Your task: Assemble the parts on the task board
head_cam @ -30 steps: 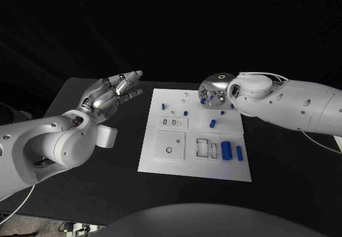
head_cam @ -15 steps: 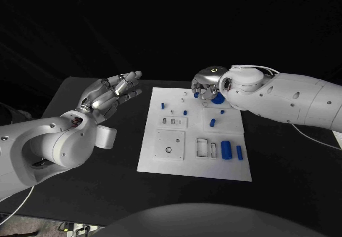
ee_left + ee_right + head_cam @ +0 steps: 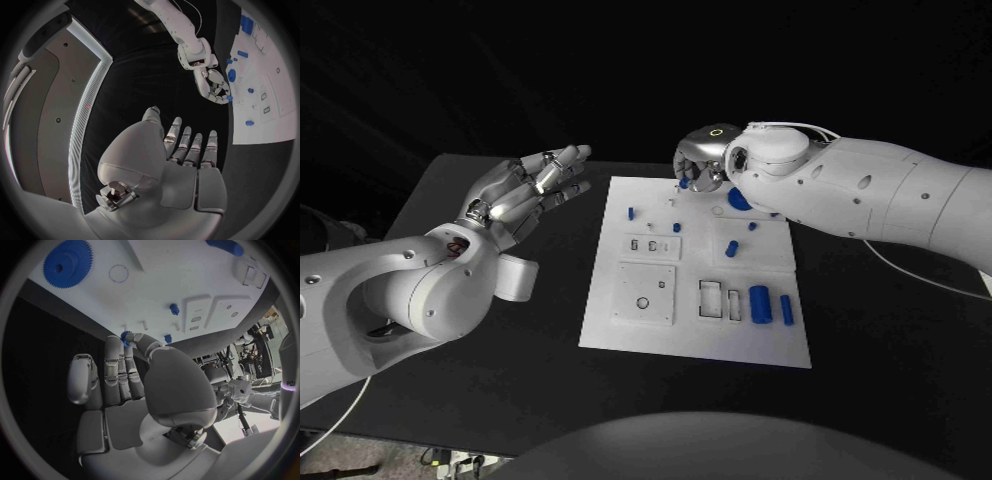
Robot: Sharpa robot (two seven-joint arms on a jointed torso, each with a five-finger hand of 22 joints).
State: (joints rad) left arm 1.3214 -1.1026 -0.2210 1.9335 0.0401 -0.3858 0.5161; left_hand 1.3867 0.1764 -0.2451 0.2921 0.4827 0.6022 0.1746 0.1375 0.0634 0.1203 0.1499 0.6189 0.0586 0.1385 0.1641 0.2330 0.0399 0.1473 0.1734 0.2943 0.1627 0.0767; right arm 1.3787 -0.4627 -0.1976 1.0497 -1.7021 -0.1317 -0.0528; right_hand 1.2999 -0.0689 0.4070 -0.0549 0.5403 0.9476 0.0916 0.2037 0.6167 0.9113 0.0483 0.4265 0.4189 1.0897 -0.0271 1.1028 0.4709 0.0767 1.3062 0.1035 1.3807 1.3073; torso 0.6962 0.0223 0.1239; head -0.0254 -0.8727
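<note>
The white task board (image 3: 692,330) lies in the middle of the black table. My right hand (image 3: 701,163) hovers over the board's far edge and pinches a small blue gear (image 3: 127,335) between thumb and a fingertip; that gear (image 3: 684,183) also shows under the hand from above. A large blue gear (image 3: 738,199) lies flat on the board just right of that hand, and it appears as a toothed disc (image 3: 67,263) in the right wrist view. My left hand (image 3: 528,190) is raised left of the board, fingers apart and holding nothing.
Several blue parts lie on the board: a thick cylinder (image 3: 759,304), a thin one (image 3: 786,310), a short peg (image 3: 730,249) and small pegs (image 3: 630,213) near the far end. Recessed slots (image 3: 717,299) and a square plate (image 3: 645,294) take up the near half.
My right hand has moved left along the board's far edge with the small blue gear, uncovering the large blue gear. The left hand has stayed still.
</note>
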